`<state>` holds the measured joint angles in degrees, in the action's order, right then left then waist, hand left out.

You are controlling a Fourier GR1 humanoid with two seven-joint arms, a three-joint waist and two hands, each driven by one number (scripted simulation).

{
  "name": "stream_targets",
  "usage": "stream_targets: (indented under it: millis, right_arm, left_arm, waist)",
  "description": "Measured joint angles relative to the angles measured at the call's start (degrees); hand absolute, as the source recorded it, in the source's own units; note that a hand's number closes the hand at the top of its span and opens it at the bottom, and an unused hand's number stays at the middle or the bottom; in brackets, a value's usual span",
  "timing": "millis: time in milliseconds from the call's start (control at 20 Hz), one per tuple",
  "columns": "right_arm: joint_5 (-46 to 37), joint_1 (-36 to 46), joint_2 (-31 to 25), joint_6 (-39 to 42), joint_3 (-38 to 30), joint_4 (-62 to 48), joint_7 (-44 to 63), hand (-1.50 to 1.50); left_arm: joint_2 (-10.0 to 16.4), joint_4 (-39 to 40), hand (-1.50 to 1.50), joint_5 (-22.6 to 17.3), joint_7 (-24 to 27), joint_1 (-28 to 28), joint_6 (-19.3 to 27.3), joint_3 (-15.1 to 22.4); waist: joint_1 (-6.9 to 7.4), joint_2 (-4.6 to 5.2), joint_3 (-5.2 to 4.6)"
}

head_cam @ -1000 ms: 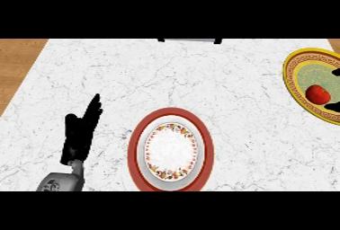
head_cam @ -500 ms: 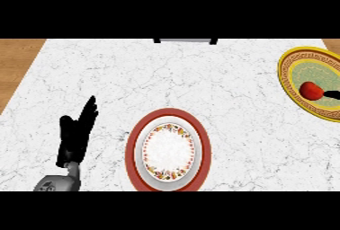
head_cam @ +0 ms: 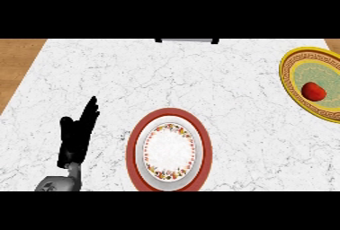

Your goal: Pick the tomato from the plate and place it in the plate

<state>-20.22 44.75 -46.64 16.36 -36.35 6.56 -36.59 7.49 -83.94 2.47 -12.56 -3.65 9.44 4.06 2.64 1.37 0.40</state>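
in the head view the tomato (head_cam: 314, 90) lies on the yellow plate (head_cam: 288, 67) with the green middle, up and far to the right of the red-rimmed plate (head_cam: 133, 148), and nothing touches it. the view's right edge cuts the yellow plate, so part of it is hidden. the main risk, as i judge it, is the tomato itself. it is round and smooth, and fingers closing off-centre could nudge it across the shallow plate toward the rim instead of taking it. a hand coming in low could also catch the yellow rim and shift that plate. the carry to the red-rimmed plate crosses a long bare stretch of the white marble surface (head_cam: 212, 81), and a slip there would let the tomato roll away. the flowered white middle of the red-rimmed plate looks nearly flat, so a release from too high could send the tomato over its rim

the left hand (head_cam: 74, 134) shows just left of the red-rimmed plate, apart from it, on its grey forearm (head_cam: 58, 183) that enters from the lower edge. its fingers are straight and point away from the robot, the thumb set off to the side. it is released, holds nothing and rests there, well apart from the tomato. the right hand does not show at all, so its state cannot be told
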Motion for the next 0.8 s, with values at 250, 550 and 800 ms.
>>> stream_targets:
  millis: [250, 550, 800]
  right_arm:
    - [0.9, -2.3, 0.6, 2.3, -0.6, 0.9, -3.6, -1.50]
    - [0.9, -2.9, 1.6, 1.2, -0.5, 1.4, -4.5, -1.50]
    - [0.1, -3.2, 2.7, -2.4, 0.2, 1.5, -3.3, -1.50]
  left_arm:
    - [-0.3, -0.6, 0.00, 0.6, 0.0, 0.5, 0.1, 0.6]
    - [0.1, 0.0, 0.00, 0.6, 0.6, 0.2, -0.5, 0.2]
    - [-0.5, 0.0, 0.00, 1.1, 0.5, 0.0, -0.1, 0.6]
  waist:
    - [0.38, 0.03, 0.04]
    - [0.74, 0.15, 0.03]
    - [0.80, 0.12, 0.01]
